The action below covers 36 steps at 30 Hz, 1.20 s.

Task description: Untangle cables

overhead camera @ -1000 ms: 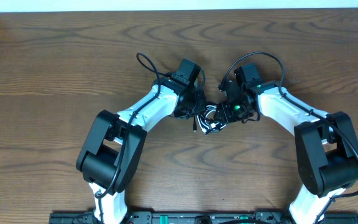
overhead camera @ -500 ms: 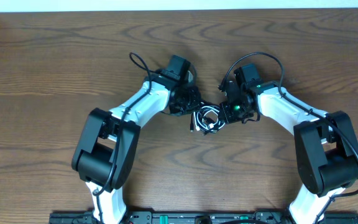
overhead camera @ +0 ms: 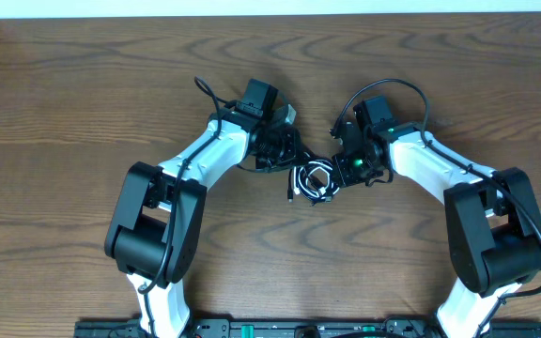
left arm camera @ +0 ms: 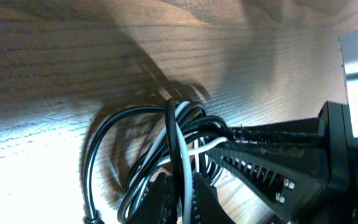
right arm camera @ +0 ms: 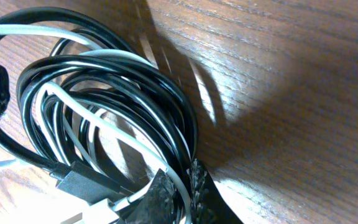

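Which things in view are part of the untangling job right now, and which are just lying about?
Job in hand:
- cables, black and white strands in one knot
- left gripper, shut on the cables
- right gripper, shut on the cables

Not the job:
- thick black wires looped on the arms
- table
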Each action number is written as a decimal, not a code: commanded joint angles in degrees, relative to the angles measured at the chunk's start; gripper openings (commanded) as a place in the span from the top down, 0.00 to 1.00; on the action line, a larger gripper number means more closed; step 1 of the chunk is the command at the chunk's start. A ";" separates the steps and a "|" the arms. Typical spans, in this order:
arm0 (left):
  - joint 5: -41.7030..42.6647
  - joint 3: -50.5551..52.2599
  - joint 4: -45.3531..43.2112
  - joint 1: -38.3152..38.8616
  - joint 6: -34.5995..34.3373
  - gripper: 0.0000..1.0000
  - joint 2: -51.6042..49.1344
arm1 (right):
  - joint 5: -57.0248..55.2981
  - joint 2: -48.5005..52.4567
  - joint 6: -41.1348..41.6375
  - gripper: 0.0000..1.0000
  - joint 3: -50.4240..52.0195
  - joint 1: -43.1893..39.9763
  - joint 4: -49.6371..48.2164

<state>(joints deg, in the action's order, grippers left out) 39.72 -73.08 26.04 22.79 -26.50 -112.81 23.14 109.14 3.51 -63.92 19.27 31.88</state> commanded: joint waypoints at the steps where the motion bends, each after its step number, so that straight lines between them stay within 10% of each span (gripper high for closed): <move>1: 5.64 0.42 0.63 -1.03 2.89 0.92 0.96 | -1.22 0.61 -3.93 0.98 0.46 0.17 0.13; 8: 13.99 0.44 0.66 -4.55 3.28 0.91 0.96 | -2.67 0.61 -6.47 0.99 0.44 0.24 -0.26; 26: -11.85 0.50 9.66 -5.95 5.20 0.87 0.94 | -2.67 0.61 -8.33 0.99 0.44 0.33 -0.85; 36: 2.86 0.26 10.62 -5.77 7.02 0.46 0.96 | -2.67 0.61 -8.33 0.99 0.44 0.33 -0.83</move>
<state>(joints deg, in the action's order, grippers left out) 39.05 -73.08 35.99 16.93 -20.78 -112.81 22.63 109.14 -3.62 -63.90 19.38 31.24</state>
